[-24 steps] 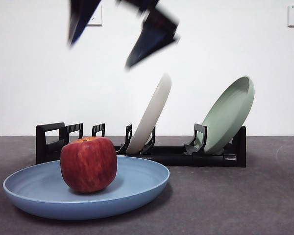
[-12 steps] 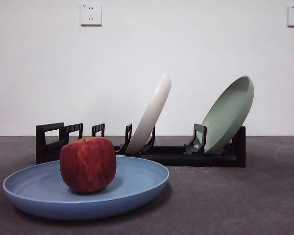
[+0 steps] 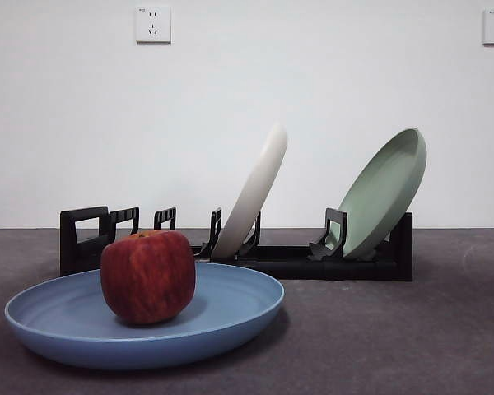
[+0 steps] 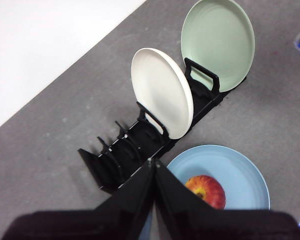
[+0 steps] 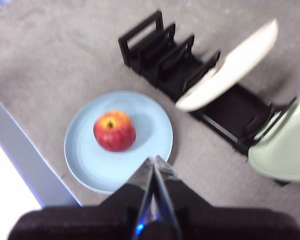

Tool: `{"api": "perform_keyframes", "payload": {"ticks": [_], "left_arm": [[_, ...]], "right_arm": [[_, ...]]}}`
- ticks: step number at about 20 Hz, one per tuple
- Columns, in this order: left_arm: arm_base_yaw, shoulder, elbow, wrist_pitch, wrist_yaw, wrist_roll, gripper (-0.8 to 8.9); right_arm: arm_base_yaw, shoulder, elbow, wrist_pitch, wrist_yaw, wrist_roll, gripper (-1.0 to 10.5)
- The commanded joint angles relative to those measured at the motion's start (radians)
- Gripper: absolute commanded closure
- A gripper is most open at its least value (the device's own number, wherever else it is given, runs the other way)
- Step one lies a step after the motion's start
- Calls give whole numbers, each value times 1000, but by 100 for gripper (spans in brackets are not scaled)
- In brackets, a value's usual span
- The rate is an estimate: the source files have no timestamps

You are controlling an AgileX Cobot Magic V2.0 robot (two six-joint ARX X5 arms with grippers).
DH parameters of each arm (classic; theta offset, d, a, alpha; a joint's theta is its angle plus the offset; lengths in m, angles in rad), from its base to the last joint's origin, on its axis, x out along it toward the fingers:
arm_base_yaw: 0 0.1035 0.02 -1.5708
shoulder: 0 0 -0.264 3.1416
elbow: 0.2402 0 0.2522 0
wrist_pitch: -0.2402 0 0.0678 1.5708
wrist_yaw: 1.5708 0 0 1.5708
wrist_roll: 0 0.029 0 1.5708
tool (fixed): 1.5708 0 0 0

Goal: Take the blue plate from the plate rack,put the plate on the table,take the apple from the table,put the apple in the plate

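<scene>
Both tools are high above the table, jaws pressed together and carrying nothing: the left tool (image 4: 154, 165) over the rack, the right tool (image 5: 153, 165) over the plate's near edge. Below them the apple (image 3: 147, 276) sits inside the blue plate (image 3: 230, 317), which lies flat on the table (image 3: 412, 337) just in front of the plate rack (image 3: 90, 234). The apple looks firm, smooth and rather heavy, likely to roll; a grip across its broad middle would suit. The plate looks stiff and light, best pinched at the rim.
</scene>
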Motion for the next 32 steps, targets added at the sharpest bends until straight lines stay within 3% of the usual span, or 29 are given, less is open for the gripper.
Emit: {"api": "perform_keyframes", "payload": {"ticks": [1,6,10,26,29,32], "left_arm": [[-1,-69,-190,130,0,-10,823],[0,-229,-563,405,25,-55,823],[0,-330,-761,578,75,-62,823],[9,-352,-776,581,71,-55,816],[107,-375,-777,607,83,2,816],[315,-417,-802,711,210,2,816]], "right_arm": [[-1,-53,-134,88,-2,34,959],[-1,-184,-435,314,-6,120,959],[-1,-250,-579,429,-1,126,959],[0,-258,-583,425,25,133,958],[0,-258,-583,425,25,133,958],[0,-259,-583,425,25,133,958]]}}
